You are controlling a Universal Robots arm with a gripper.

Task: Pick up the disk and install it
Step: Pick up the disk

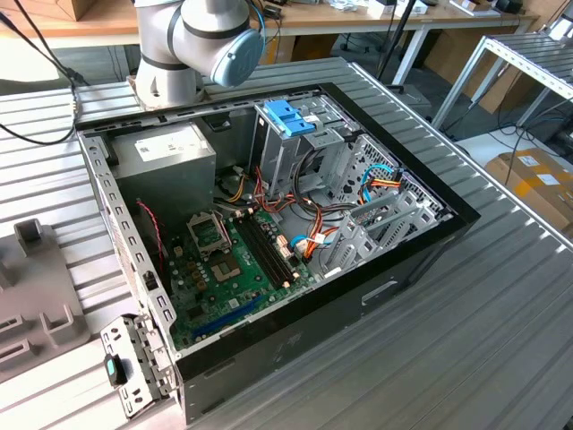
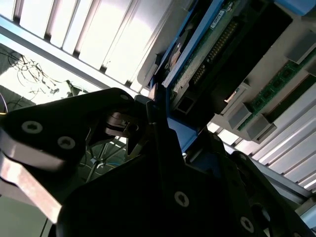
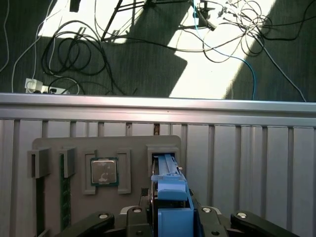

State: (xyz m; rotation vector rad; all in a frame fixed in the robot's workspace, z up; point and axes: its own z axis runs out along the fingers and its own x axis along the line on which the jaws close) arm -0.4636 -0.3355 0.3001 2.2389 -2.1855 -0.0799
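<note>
Sunlit floor [image 3: 217, 74] strewn with cables [image 3: 74, 54]; ribbed metal table [image 3: 247, 158]; tool [image 3: 170, 211] astride disk [image 3: 170, 190] standing in grey tray [image 3: 133, 144].

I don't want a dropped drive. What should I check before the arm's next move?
1. Alignment of the gripper with the disk: ok.
2. Secure hold on the disk: cannot tell.
3. The disk standing on edge at the slot of the grey holder: ok.
4. The processor in its own pocket, apart from the disk: ok.
5. The drive cage in the open case free to take it: cannot tell.
</note>
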